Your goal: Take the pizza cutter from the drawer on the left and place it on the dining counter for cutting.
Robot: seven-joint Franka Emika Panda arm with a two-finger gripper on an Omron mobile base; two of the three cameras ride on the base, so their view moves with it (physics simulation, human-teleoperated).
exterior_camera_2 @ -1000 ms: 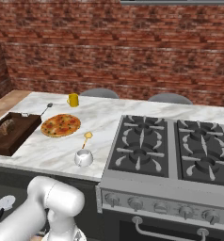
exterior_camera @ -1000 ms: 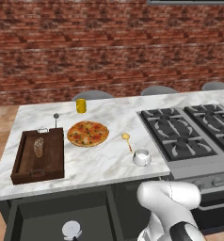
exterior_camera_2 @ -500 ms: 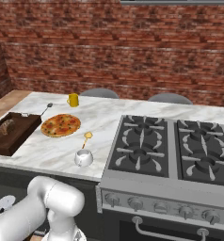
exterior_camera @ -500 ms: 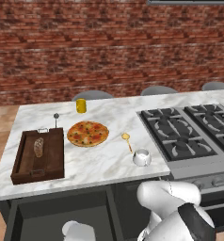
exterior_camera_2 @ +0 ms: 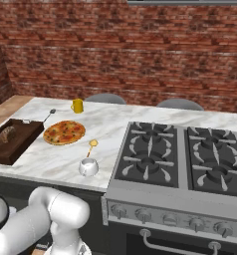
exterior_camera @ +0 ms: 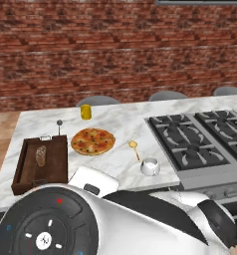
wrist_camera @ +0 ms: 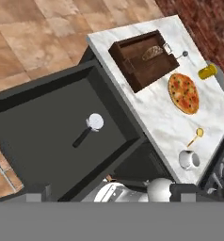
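Now, gripper [wrist_camera: 109, 192]: looks down along itself into the open drawer.
Fingers [wrist_camera: 184, 192]: two small grey tips, set wide apart, with nothing clamped between them.
Pizza cutter [wrist_camera: 89, 128]: lies flat on the drawer floor, ahead of the fingers and well apart from them, nearer the tip at the hand view's left. It has a round pale metal wheel and a short slim black handle, and the handle end points back toward the fingers.
Drawer [wrist_camera: 38, 122]: pulled out beyond the fingertips. It is wide and shallow, with matte charcoal walls and a dark smooth floor. The cutter touches none of the walls.
Dining counter [wrist_camera: 151, 113]: white marble slab with grey veins and a straight edge, past the drawer and off toward the tip at the view's right.
Tray [wrist_camera: 132, 63]: brown wood, rectangular, with raised sides and a thin metal handle, on the slab far ahead of the fingers. A brown oblong loaf [wrist_camera: 152, 52] sits inside it.
Pizza [wrist_camera: 183, 92]: flat round disc with a golden crust and speckled red topping, on the marble beside the tray.
Cup [wrist_camera: 207, 71]: small yellow cylinder, beyond the pizza.
Spatula [wrist_camera: 196, 136]: yellow head on a thin yellow handle, between the pizza and the mug.
Mug [wrist_camera: 189, 159]: white, glossy and rounded, near the counter edge, just ahead of the tip at the view's right.
Cooktop [wrist_camera: 222, 162]: black, with cast grates, at the view's right edge.
Floor [wrist_camera: 34, 42]: tan square tiles with pale grout lines.
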